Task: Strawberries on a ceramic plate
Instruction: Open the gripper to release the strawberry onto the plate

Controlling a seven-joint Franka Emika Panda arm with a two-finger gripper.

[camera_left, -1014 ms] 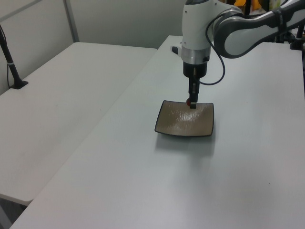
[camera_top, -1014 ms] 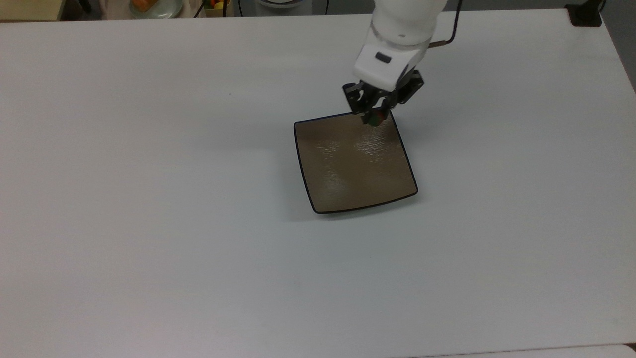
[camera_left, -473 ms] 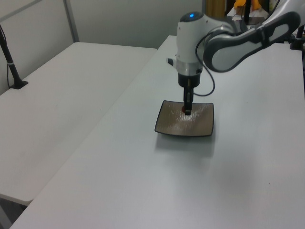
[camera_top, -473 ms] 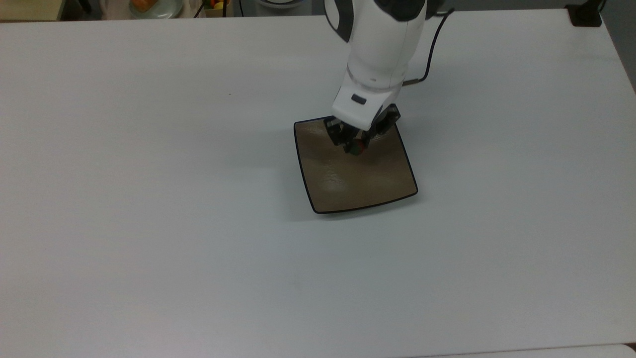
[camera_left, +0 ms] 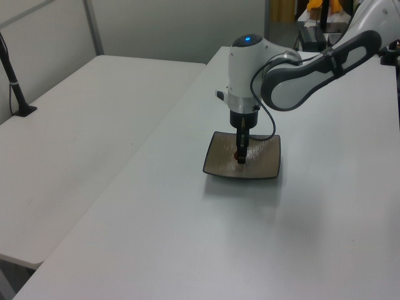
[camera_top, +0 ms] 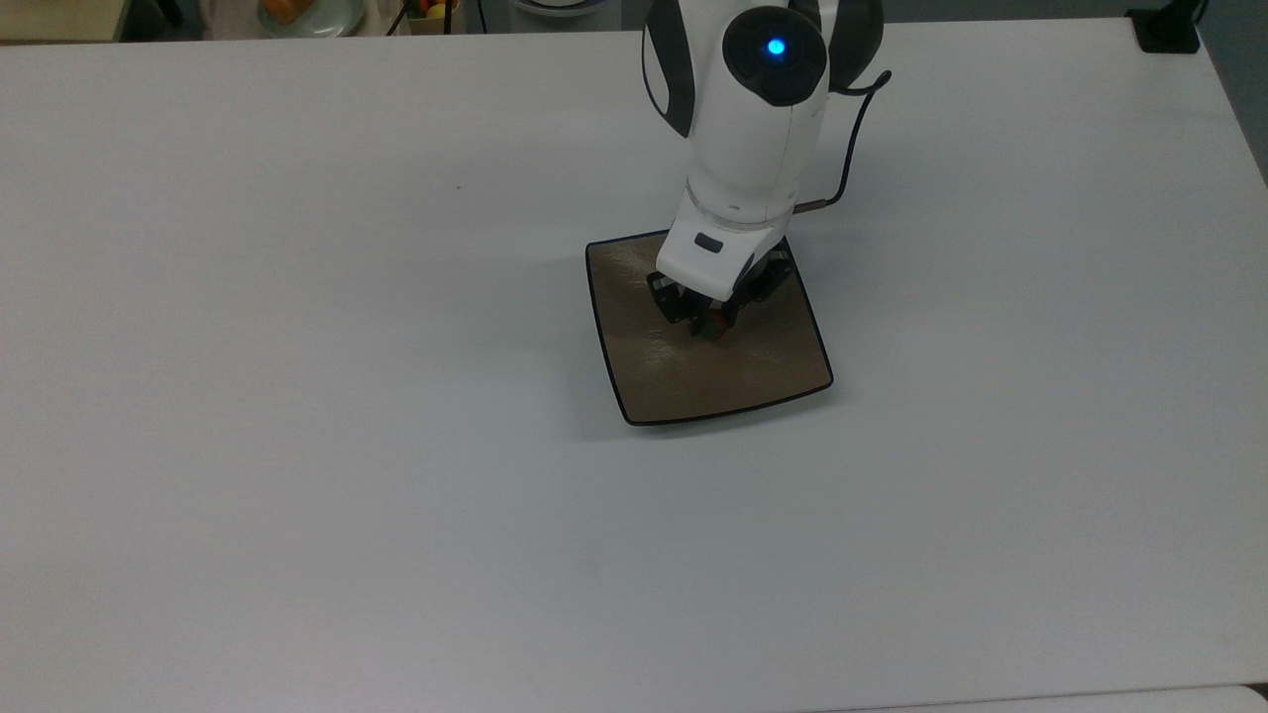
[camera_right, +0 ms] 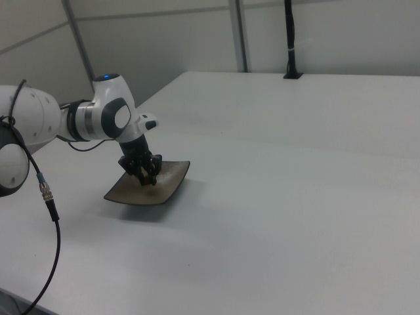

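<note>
— What sort of place is this?

— A robotics lab, by the look of it. A white robot arm [camera_left: 294, 69] stands on a broad white table [camera_top: 297, 396] with plain grey partition walls [camera_right: 184, 46] behind.

— Anything else?

— A black post [camera_right: 289, 39] is fixed to the table edge at twelve o'clock in the right view, and a loose cable [camera_right: 46, 197] hangs at eight o'clock.

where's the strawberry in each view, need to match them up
Top view: strawberry held in the gripper, over the ceramic plate's middle.
Left view: red speck at the fingertips, over the plate's centre.
Right view: between the fingertips, above the plate.
Shared landmark: the square brown plate.
</note>
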